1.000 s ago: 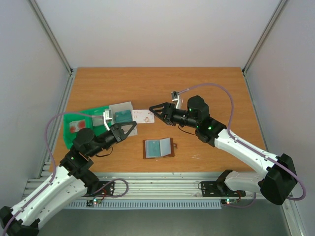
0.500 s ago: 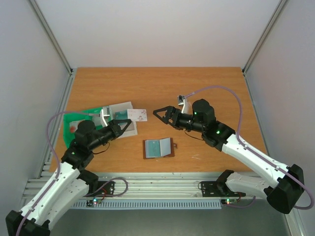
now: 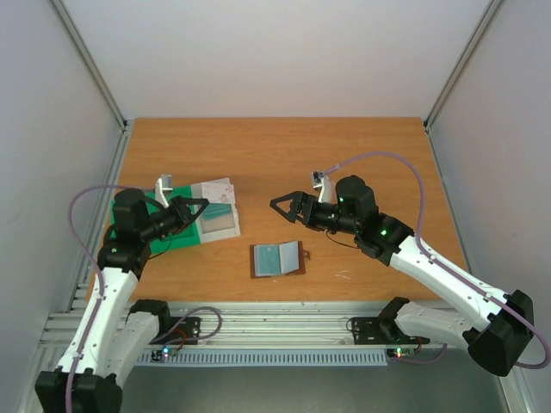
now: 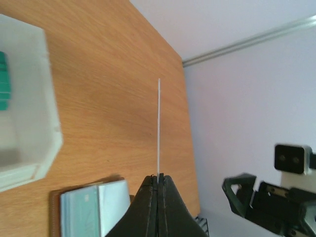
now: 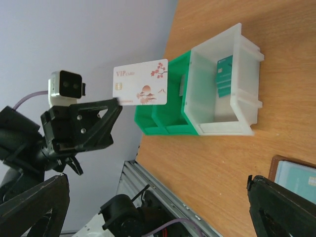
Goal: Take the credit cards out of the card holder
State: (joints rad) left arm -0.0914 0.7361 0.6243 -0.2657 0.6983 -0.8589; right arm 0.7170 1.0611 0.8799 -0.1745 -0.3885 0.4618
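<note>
- L end effector pinching white card; R end effector jaws spread, empty.
- Centre card over clear bin, 10 o'clock of card holder, before letting go.

Wooden table with card holder, tray

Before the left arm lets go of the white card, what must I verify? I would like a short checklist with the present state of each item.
1. White card pinched in left claw: ok, held by one edge.
2. Card directly over the clear bin: cannot tell.
3. Teal card already inside the bin: ok.
4. Right claw open, empty, away from the bin: ok.
5. Card holder holds no more cards: no, a teal card is still inside.
</note>
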